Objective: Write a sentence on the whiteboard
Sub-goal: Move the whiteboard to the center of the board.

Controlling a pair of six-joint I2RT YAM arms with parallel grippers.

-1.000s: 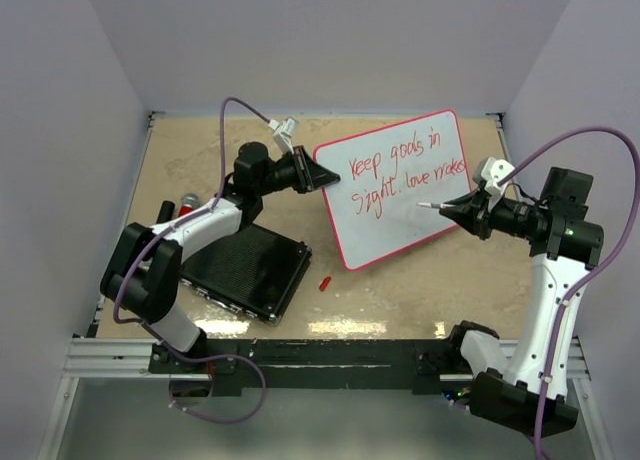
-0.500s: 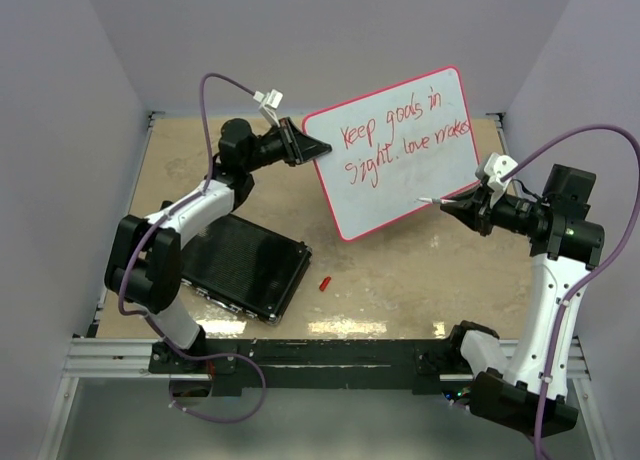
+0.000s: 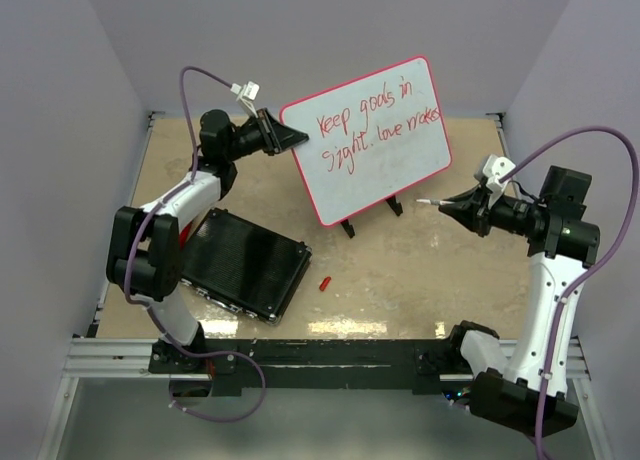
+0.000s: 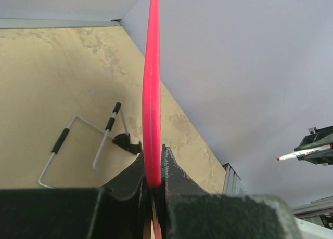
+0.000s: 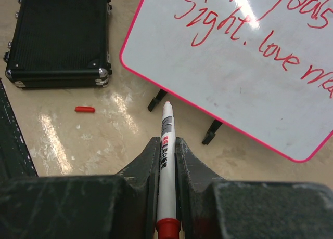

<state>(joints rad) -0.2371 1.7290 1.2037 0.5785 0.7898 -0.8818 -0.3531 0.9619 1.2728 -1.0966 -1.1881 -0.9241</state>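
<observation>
The whiteboard (image 3: 365,140), white with a red rim, is held up off the table and tilted, face toward the camera. The sentence (image 3: 375,125) in red reads about "Keep goals in sight. love makes". My left gripper (image 3: 285,138) is shut on the board's left edge; the left wrist view shows the rim (image 4: 152,93) edge-on between its fingers. My right gripper (image 3: 455,208) is shut on a white marker (image 5: 165,140), tip pointing at the board's lower edge (image 5: 250,78) and apart from it. Two black feet (image 5: 157,100) show under the board.
A black ribbed case (image 3: 245,265) lies at the front left. A red marker cap (image 3: 325,283) lies on the table beside it. A wire stand (image 4: 78,145) folds out behind the board. Walls close in the back and both sides.
My left gripper has lifted the whiteboard up and to the back left, tilting it more upright. The right gripper with the marker stayed put, and its tip is now off the board.
</observation>
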